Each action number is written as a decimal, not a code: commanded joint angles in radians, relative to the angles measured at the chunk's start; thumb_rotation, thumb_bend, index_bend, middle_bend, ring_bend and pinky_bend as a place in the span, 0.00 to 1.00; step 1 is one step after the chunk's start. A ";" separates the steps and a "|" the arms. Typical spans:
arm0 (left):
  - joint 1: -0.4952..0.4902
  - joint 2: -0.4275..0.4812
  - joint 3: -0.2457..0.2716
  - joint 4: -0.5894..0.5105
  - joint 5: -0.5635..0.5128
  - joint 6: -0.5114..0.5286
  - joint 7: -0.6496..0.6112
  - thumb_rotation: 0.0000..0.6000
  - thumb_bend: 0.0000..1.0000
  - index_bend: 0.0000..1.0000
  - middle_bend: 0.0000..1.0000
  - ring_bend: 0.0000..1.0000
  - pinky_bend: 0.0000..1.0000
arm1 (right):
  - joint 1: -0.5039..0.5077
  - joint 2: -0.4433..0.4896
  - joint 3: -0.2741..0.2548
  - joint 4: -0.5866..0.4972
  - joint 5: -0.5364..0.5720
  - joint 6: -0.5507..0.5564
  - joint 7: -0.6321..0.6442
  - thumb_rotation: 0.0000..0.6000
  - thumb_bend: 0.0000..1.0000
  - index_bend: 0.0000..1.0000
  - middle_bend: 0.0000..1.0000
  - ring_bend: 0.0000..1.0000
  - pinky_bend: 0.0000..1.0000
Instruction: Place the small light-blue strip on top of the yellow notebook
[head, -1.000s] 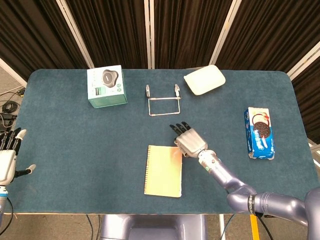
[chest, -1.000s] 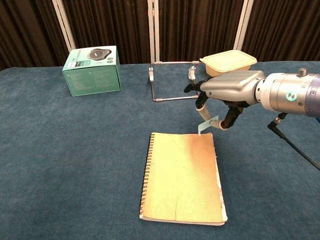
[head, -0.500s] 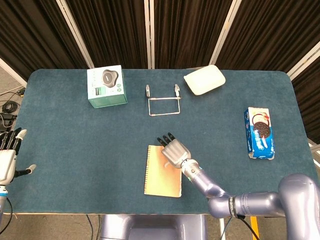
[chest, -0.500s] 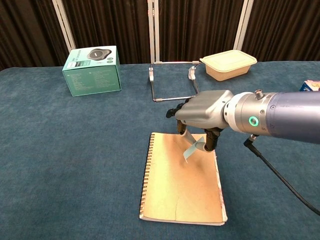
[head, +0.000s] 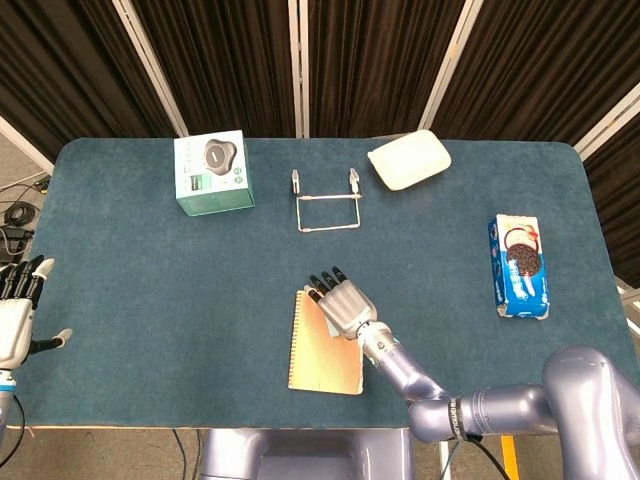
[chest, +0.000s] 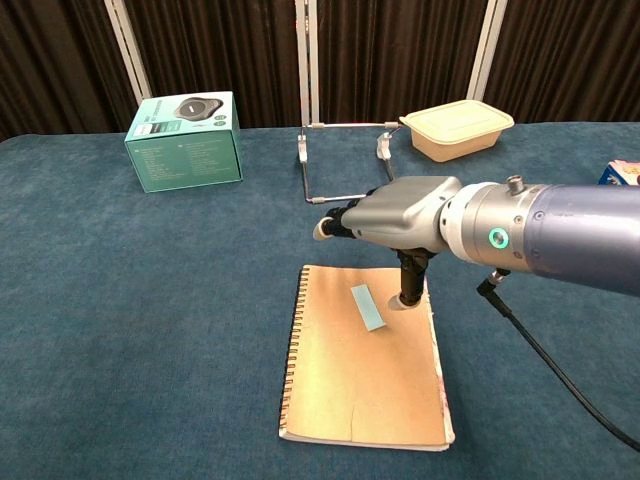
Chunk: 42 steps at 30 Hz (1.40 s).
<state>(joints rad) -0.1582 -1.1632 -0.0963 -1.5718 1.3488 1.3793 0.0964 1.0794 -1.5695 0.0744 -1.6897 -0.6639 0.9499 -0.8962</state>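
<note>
One notebook (chest: 365, 365), one strip (chest: 368, 306), two boxes (chest: 184, 140) (head: 519, 265).

Teal table (head: 120, 300). Green box (head: 212, 172) far left, upright. Wire stand (head: 327, 199) at far centre. Cream lidded container (head: 409, 159) just right of it. Blue cookie pack (head: 518, 265) flat near right edge.

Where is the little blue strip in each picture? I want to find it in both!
Head view: the light-blue strip barely peeks out beside the right hand, on the yellow notebook, low in the middle.
Chest view: the strip lies flat on the notebook's upper half, just left of a fingertip.
Shared landmark: the green box, far left on the table in both.
</note>
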 joint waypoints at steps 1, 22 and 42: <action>-0.004 0.001 0.005 0.001 0.016 -0.005 -0.017 1.00 0.00 0.00 0.00 0.00 0.00 | -0.038 0.080 0.005 -0.081 -0.059 0.046 0.055 1.00 0.16 0.00 0.00 0.00 0.00; -0.338 0.048 -0.018 -0.073 0.220 -0.356 -0.088 1.00 0.78 0.16 0.00 0.00 0.00 | -0.537 0.412 -0.191 0.239 -0.802 0.502 0.789 1.00 0.00 0.00 0.00 0.00 0.00; -0.740 -0.364 -0.081 0.012 -0.044 -0.811 0.145 1.00 1.00 0.28 0.00 0.00 0.00 | -0.758 0.437 -0.123 0.144 -0.712 0.565 0.764 1.00 0.00 0.00 0.00 0.00 0.00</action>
<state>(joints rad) -0.8596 -1.4858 -0.1663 -1.5854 1.3501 0.6012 0.2024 0.3245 -1.1350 -0.0524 -1.5433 -1.3783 1.5168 -0.1347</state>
